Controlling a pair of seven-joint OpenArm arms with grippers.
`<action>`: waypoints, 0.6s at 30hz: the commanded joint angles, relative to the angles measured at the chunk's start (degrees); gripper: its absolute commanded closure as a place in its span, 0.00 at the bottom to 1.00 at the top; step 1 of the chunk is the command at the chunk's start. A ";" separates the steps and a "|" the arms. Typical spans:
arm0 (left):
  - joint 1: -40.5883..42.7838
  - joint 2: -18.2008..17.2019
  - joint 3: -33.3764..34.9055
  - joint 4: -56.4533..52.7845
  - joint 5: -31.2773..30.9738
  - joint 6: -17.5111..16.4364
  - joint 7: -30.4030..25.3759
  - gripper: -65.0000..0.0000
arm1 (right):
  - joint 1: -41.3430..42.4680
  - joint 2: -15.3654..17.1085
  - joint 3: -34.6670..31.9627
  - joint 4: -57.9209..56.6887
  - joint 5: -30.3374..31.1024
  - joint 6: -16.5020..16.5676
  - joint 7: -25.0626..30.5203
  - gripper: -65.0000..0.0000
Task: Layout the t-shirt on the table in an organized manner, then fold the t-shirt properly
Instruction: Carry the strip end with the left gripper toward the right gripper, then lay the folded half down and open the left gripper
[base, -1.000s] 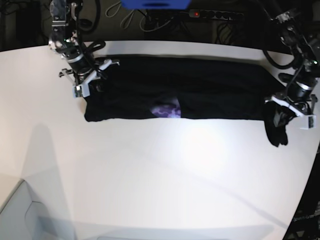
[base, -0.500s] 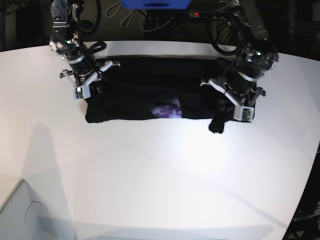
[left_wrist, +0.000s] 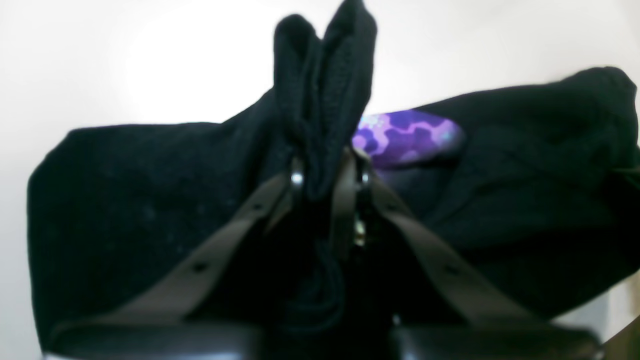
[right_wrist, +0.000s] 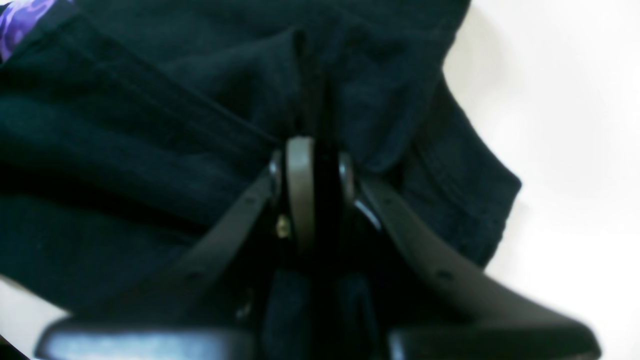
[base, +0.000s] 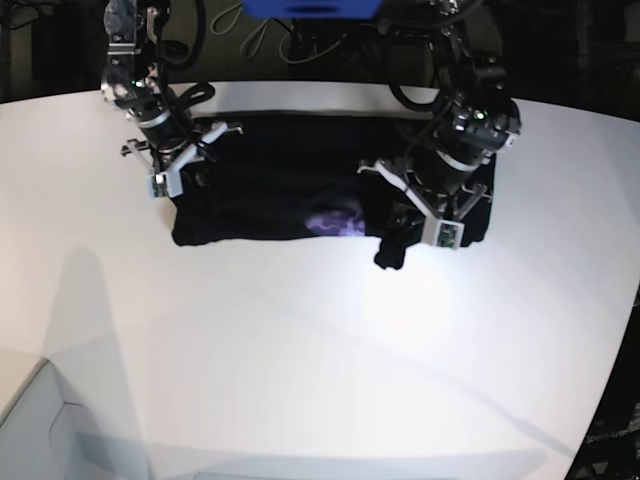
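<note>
The black t-shirt (base: 280, 180) lies as a folded band on the white table (base: 300, 350), its purple print (base: 335, 220) showing at the front edge. My left gripper (base: 412, 222) is shut on the shirt's right end, lifted and carried over the band, a bunch of cloth (base: 388, 252) hanging from it. In the left wrist view the fingers (left_wrist: 345, 190) pinch a black fold (left_wrist: 322, 90), with the print (left_wrist: 405, 137) just behind. My right gripper (base: 172, 160) is shut on the shirt's left end; the right wrist view shows its jaws closed on black cloth (right_wrist: 310, 110).
Cables and a power strip (base: 300, 40) lie behind the table's far edge. A blue object (base: 310, 8) sits at the top centre. A pale box corner (base: 40, 430) is at the lower left. The table's curved edge (base: 620, 330) runs down the right side.
My left gripper has carried the shirt's right end leftward across the band, from the table's right side to near the middle. The right gripper has stayed put.
</note>
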 joint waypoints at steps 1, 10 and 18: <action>-0.64 0.25 0.64 0.96 -0.85 0.45 -1.29 1.00 | -0.11 -0.08 -0.09 0.31 -0.51 0.46 -1.42 0.86; -0.20 0.08 2.66 0.96 -0.76 0.80 -1.20 0.99 | -0.11 -0.08 -0.18 0.31 -0.51 0.46 -1.42 0.86; 0.32 -1.41 2.31 0.96 -0.76 0.71 -1.11 0.76 | -0.03 -0.08 -0.18 0.31 -0.51 0.46 -1.42 0.86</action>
